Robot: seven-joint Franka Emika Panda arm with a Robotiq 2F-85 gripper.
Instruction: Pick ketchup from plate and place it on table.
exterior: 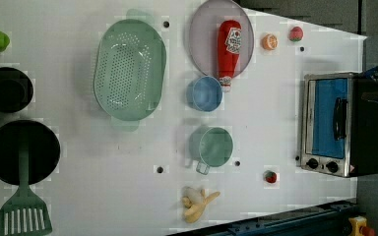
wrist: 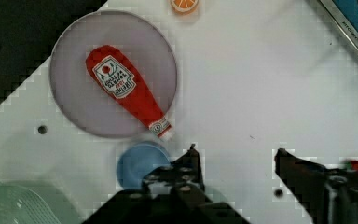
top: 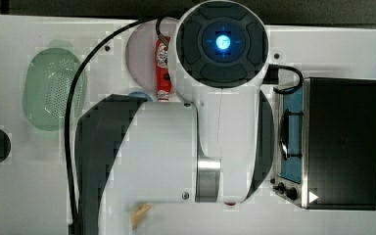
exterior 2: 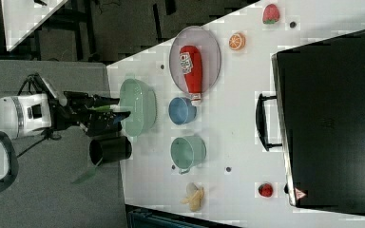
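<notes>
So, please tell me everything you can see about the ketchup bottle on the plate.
The ketchup is a slim red squeeze bottle, plastic by its look, with a white printed label on its wide body and a pale cap at the narrow end. It lies flat on the lilac-grey plate, and the cap end reaches past the rim, next to the small blue bowl. Whether cap and bowl touch, I cannot tell. Only the plate clearly touches it; the open gripper is apart from it.
</notes>
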